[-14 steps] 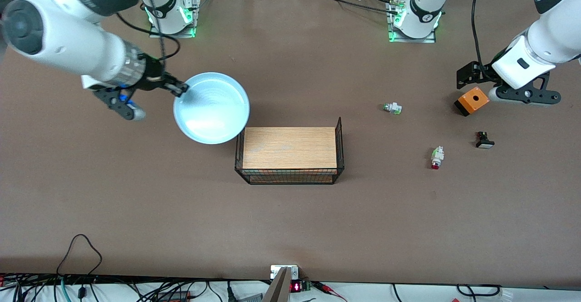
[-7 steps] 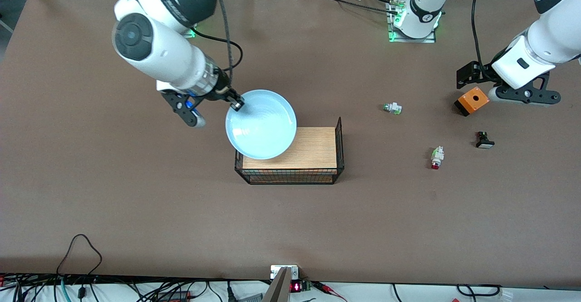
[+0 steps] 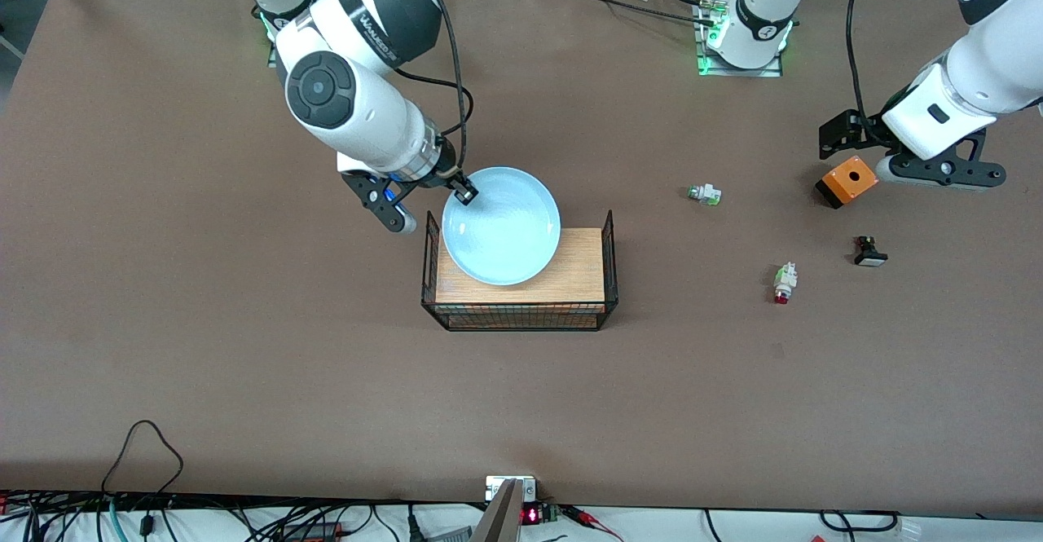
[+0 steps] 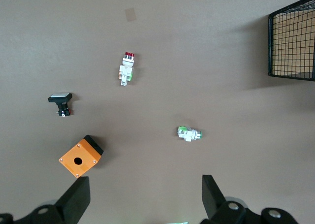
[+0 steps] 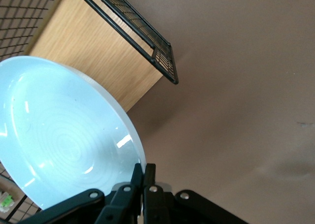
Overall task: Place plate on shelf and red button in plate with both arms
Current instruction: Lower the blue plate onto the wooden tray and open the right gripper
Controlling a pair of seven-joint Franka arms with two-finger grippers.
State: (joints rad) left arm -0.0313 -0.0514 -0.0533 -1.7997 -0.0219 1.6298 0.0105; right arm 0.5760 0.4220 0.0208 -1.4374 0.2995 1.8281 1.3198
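Note:
My right gripper (image 3: 465, 192) is shut on the rim of the pale blue plate (image 3: 503, 227) and holds it over the wooden board in the black wire basket (image 3: 609, 258). In the right wrist view the plate (image 5: 59, 140) is pinched at its edge by the shut gripper (image 5: 146, 171). The red button (image 3: 784, 283), whitish with a red cap, lies on the table toward the left arm's end; it also shows in the left wrist view (image 4: 126, 69). My left gripper (image 3: 904, 147) waits open and empty beside the orange box (image 3: 847, 181); in its wrist view the gripper (image 4: 142, 197) is wide apart.
A white part with a green tip (image 3: 705, 194) lies between the basket and the orange box. A small black part (image 3: 869, 252) lies near the red button. The basket has tall wire ends (image 5: 133, 19). Cables run along the table's front edge.
My right arm has carried the plate from over the bare table toward the left arm's end until it is over the basket's board. The left arm has not moved.

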